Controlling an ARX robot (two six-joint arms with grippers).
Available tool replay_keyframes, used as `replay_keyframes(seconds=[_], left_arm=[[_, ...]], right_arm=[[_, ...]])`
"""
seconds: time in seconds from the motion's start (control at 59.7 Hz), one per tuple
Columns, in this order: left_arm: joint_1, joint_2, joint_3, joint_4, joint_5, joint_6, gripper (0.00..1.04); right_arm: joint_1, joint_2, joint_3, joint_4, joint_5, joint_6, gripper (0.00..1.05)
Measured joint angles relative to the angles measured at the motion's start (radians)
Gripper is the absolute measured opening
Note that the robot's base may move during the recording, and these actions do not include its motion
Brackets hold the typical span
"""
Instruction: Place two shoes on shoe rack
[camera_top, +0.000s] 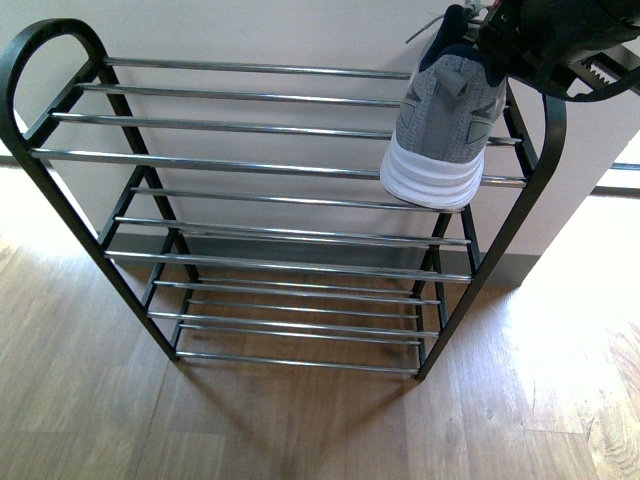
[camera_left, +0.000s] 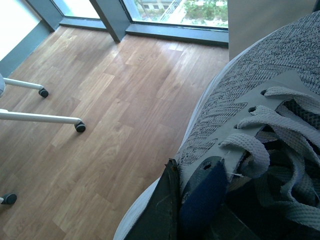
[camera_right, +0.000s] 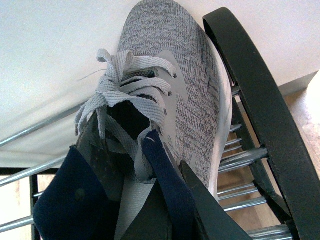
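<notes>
Grey knit sneaker (camera_top: 440, 130), white sole, navy lining: sits at the right end of the shoe rack (camera_top: 30, 60), over the top tier, heel and sole facing the front camera, toe pointing at the wall (camera_top: 250, 30) behind the rack. Heel edge overlaps the front chrome rod (camera_top: 200, 160) of that tier; cannot tell whether the sole bears on the rods or hangs just above them. Right wrist view: the shoe lies just beside the rack's right arched end (camera_right: 250, 85), not touching it as far as I can see. My right gripper (camera_top: 500, 40) is clamped on the sneaker's collar on its right side, one black finger (camera_right: 200, 210) outside the knit, the other down in the opening. My left gripper (camera_left: 192, 215) is closed the same way on a second sneaker (camera_left: 260, 85), one black finger (camera_left: 162, 210) outside the collar beside the navy lining; this shoe does not show in the front view, so I cannot place it against the rack. Below it: wood floor (camera_left: 125, 100), a chair caster (camera_left: 80, 127), window frame (camera_left: 112, 17). All lower tiers of the rack carry nothing.
</notes>
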Motion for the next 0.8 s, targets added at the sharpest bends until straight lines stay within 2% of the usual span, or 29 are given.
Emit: replay_keyframes(seconds=[0.201, 0.486, 0.62, 0.804], left_arm=[[0.0, 0.0, 0.0, 0.0, 0.0, 0.0, 0.01], [0.0, 0.0, 0.0, 0.0, 0.0, 0.0, 0.01], [0.0, 0.0, 0.0, 0.0, 0.0, 0.0, 0.01], [0.0, 0.0, 0.0, 0.0, 0.0, 0.0, 0.01]], right_arm=[[-0.021, 0.022, 0.0, 0.04, 0.024, -0.046, 0.01], [-0.083, 0.027, 0.01, 0.033, 0.002, -0.163, 0.01], [-0.088, 0.019, 0.006, 0.023, 0.002, -0.186, 0.21], [-0.098, -0.077, -0.04, -0.037, -0.062, -0.186, 0.51]])
